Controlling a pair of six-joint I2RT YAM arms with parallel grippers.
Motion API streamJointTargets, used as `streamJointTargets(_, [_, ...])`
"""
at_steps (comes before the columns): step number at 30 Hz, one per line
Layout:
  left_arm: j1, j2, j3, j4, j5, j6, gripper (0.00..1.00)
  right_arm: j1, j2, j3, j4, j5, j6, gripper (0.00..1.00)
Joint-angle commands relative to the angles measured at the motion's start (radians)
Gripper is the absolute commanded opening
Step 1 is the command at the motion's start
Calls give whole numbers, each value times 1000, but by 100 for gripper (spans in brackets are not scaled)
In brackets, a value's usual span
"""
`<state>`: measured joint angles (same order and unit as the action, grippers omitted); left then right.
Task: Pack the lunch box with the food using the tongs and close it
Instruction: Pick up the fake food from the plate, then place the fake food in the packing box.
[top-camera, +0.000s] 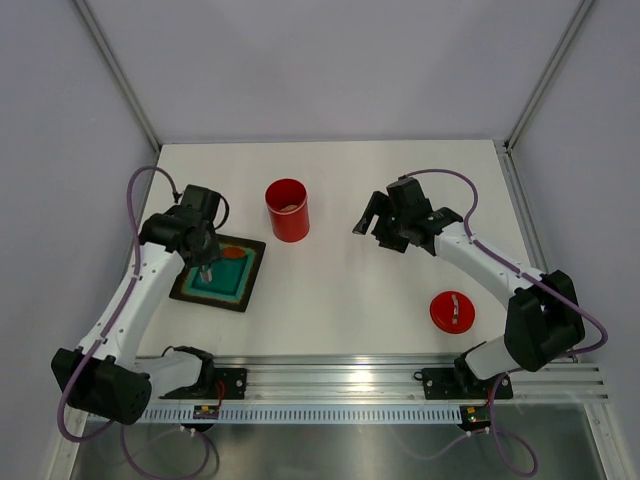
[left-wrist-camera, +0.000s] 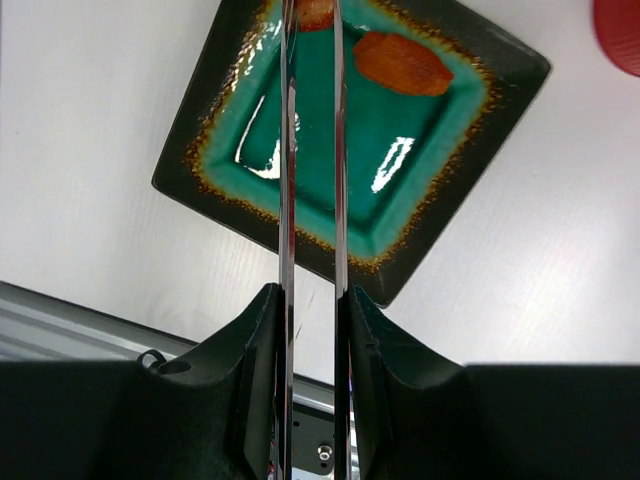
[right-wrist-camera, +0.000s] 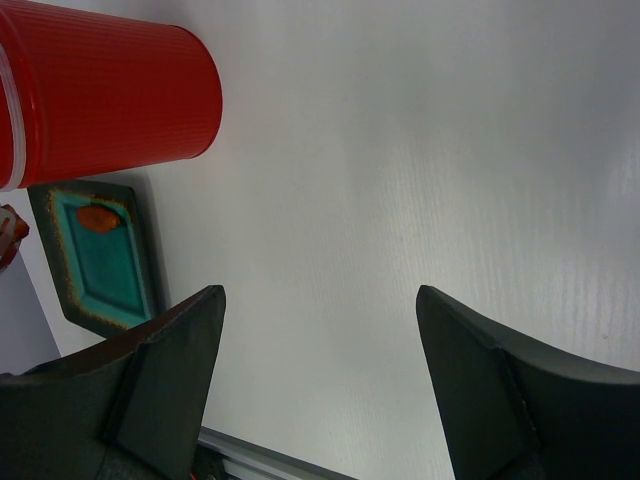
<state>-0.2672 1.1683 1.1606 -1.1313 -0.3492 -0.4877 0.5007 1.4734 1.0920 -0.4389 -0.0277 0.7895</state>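
My left pincer (left-wrist-camera: 312, 300) is squeezed on the tongs (left-wrist-camera: 287, 180), which point down over the tray (left-wrist-camera: 190, 170). An orange food bit (left-wrist-camera: 316, 10) sits between their tips. The red lunch box (top-camera: 287, 210) is ahead and to the right (only the top camera shows its open mouth). My right pincer (right-wrist-camera: 320, 380) hangs open, farther from the food.

Tray (top-camera: 228, 287) w/ food piece (top-camera: 233, 253) on it at L, lunch box (top-camera: 287, 210) behind-R of it, lid (top-camera: 452, 312) near-R.
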Motion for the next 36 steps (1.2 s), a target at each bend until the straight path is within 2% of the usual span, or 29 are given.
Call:
streamJointTargets(1, [-13,-74,86,14,81,52,6,-4,-2,14,23,-5,7,85])
streamJointTargets(8, [-99,-113,220,54,229,90,4,-4,-10,13,22,0,14,85])
streamJointTargets(14, [-203,-59,310,93,272,83,4,-4,-24,14,12,6,16,85])
streamJointTargets(20, [-251,19,341,145,260,70,4,-4,-44,19,-14,21,10,85])
streamJointTargets(28, [-253,68,300,205,245,63,11,-4,-51,20,-24,22,7,85])
streamJointTargets(32, [-251,80,278,220,233,60,24,-4,-50,19,-23,22,7,85])
streamJointTargets(36, [-251,97,274,225,227,63,29,-4,-44,19,-21,22,7,85])
